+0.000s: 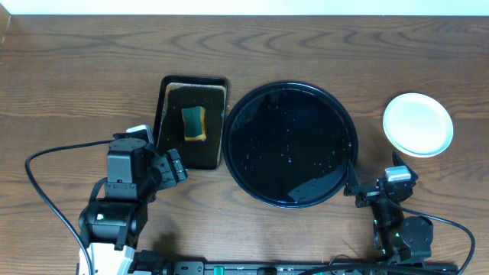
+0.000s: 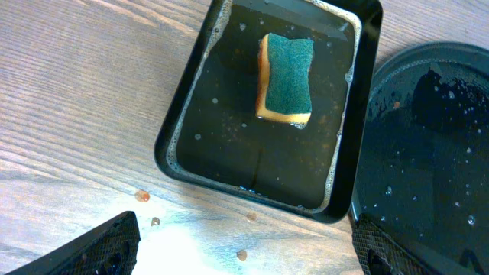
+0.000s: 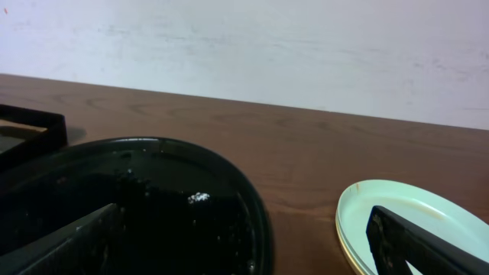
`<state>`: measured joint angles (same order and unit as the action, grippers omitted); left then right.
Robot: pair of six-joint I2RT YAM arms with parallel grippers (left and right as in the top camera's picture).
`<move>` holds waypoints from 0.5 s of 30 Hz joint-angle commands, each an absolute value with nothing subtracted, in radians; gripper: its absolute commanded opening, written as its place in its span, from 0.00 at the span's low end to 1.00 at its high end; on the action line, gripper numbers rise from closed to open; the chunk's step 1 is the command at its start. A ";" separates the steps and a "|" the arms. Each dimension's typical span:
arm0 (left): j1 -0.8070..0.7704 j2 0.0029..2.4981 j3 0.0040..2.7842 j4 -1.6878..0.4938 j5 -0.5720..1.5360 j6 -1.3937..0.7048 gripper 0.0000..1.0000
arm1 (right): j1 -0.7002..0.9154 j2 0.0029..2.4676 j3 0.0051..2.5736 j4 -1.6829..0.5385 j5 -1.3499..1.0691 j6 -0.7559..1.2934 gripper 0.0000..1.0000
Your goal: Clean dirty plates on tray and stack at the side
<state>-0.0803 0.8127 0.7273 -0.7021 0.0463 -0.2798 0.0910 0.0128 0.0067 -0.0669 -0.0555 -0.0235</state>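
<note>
The plates [image 1: 417, 124] sit stacked on the bare wood at the right of the table, a light blue one on top. The right wrist view shows the stack [image 3: 397, 214] with a pale yellow edge beneath. The large round black tray [image 1: 290, 145] holds no plates, only water drops; it also shows in the right wrist view [image 3: 153, 206] and the left wrist view [image 2: 428, 153]. My left gripper [image 1: 174, 165] is open and empty over the wood [image 2: 246, 256], just in front of the rectangular tray. My right gripper [image 1: 367, 191] is open and empty between the round tray and the stack.
A rectangular black tray [image 1: 164, 122] holds shallow water and a green-and-yellow sponge [image 1: 193, 123], also seen in the left wrist view [image 2: 286, 78]. Small brownish droplets [image 2: 142, 196] lie on the wood near the left gripper. Cables trail along the front edge.
</note>
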 commanded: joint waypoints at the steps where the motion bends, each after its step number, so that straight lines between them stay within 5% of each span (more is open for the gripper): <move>1: -0.080 0.816 0.721 -0.701 0.044 -0.263 0.90 | 0.099 0.007 0.006 -0.071 -0.057 -0.039 0.99; 9: -0.080 0.738 0.705 -0.715 0.006 -0.254 0.90 | 0.099 0.007 0.006 -0.071 -0.057 -0.039 0.99; 15: -0.073 0.544 0.496 -0.487 -0.031 -0.255 0.90 | 0.099 0.007 0.006 -0.071 -0.057 -0.039 0.99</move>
<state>-0.0792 0.6170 0.5892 -0.5358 0.0040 -0.2687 0.0910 0.0128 0.0067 -0.0669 -0.0555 -0.0238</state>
